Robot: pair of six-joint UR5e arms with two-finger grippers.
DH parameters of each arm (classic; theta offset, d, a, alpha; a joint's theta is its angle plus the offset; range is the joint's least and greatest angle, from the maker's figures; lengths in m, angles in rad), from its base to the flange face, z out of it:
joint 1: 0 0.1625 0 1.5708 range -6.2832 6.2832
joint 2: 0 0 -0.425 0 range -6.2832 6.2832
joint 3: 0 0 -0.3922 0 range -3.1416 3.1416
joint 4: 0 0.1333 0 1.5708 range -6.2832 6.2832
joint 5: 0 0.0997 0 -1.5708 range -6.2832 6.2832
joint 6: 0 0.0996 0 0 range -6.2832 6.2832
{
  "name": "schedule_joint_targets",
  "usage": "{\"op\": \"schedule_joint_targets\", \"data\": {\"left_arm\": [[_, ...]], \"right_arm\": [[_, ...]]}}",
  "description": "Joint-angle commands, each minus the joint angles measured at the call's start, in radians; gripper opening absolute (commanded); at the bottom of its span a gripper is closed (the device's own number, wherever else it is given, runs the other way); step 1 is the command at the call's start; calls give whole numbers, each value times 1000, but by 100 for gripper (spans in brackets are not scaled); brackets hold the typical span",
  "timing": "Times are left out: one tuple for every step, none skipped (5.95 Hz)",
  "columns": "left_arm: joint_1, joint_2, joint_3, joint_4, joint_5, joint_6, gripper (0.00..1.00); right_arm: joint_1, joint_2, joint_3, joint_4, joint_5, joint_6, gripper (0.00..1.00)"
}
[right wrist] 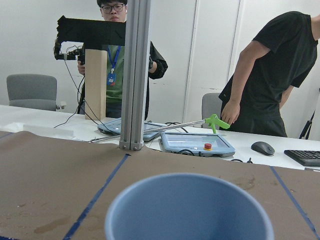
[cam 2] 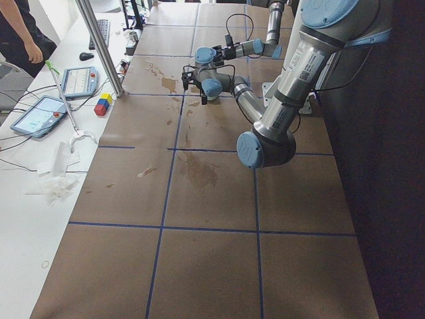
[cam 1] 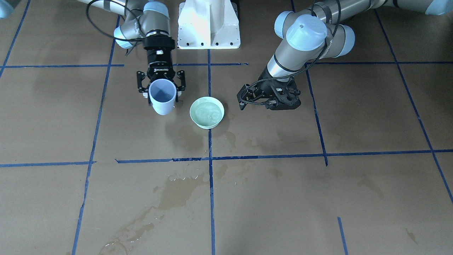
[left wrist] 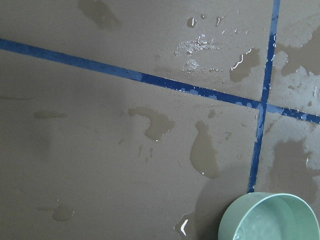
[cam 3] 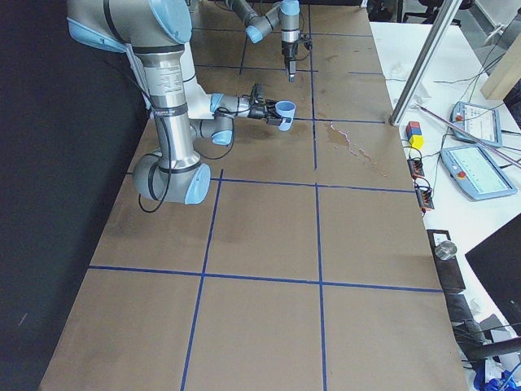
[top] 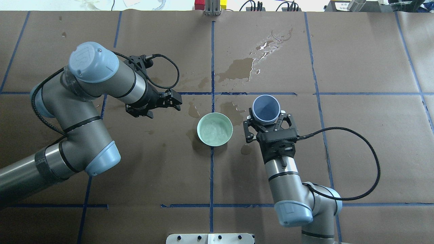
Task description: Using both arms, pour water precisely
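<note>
Cup sits clamped in right gripper beside bowl; left gripper: open, empty.

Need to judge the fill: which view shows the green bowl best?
Overhead exterior: looks straight into the bowl, rim and water unobstructed. Front-facing shows it whole, more obliquely; left wrist crops it; elsewhere I cannot find it.

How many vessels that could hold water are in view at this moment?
2. A blue cup is held in the right gripper. A pale green bowl with water in it sits on the table beside the cup. None seems hidden.
</note>
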Motion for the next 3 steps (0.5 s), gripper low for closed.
{"op": "schedule_joint_targets", "data": {"left_arm": [[-4,49,-56,0,19,-1,99],[-7,62,-73,2,23,-1,99],[-4,63,-73,2,34,-2,99]], "right_arm": [[24,-202,-2,168,0,59,9],[35,-338,-7,275,0,112,11],[47,-403,-11,335,1,164,10]]}}
